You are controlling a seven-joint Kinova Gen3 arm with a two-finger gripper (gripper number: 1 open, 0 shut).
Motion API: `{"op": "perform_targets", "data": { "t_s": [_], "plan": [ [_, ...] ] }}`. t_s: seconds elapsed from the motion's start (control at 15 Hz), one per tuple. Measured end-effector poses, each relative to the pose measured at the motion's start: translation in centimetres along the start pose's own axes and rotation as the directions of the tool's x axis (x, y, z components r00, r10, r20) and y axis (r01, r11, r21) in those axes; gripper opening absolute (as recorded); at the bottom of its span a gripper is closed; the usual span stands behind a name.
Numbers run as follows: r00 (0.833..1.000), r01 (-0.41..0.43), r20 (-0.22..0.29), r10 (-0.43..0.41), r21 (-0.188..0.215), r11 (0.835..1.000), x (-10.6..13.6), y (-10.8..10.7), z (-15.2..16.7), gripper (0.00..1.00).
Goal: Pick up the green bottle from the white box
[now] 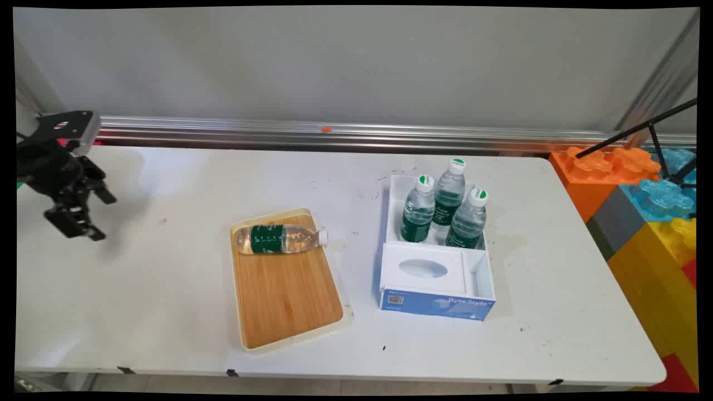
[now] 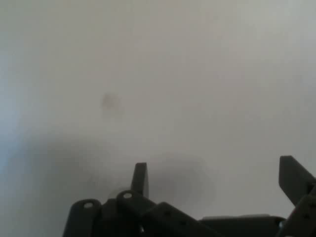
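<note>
End effector (image 1: 92, 214) over bare left surface (image 1: 167, 278), fingers apart, empty, well clear of everything. Bottle (image 1: 278, 239) on its side on tray (image 1: 287, 301); three bottles (image 1: 443, 206) upright in box (image 1: 437, 278).

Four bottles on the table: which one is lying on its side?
The bottle on the wooden tray, cap pointing right. The other three bottles stand upright in the white box.

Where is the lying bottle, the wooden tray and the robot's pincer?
lying bottle (image 1: 278, 239), main view, on its green label.
wooden tray (image 1: 284, 295), main view, on bare wood below the bottle.
pincer (image 1: 100, 214), main view, midway between its open fingertips.
</note>
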Motion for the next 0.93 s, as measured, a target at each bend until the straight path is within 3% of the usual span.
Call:
{"op": "perform_targets", "data": {
  "t_s": [0.27,0.4,0.67,0.93],
  "plan": [
    [0.989,0.009,-0.146,-0.017,-0.051,0.999,4.7,1.2,0.1,1.0],
    [0.976,0.004,-0.217,-0.019,-0.069,0.998,7.3,1.7,0.1,1.0],
    [0.927,-0.037,-0.375,-0.005,-0.105,0.994,13.7,3.0,-0.2,1.0],
    [0.859,-0.104,-0.512,0.013,-0.15,0.983,20.4,4.5,0.3,1.0]
  ]
}}
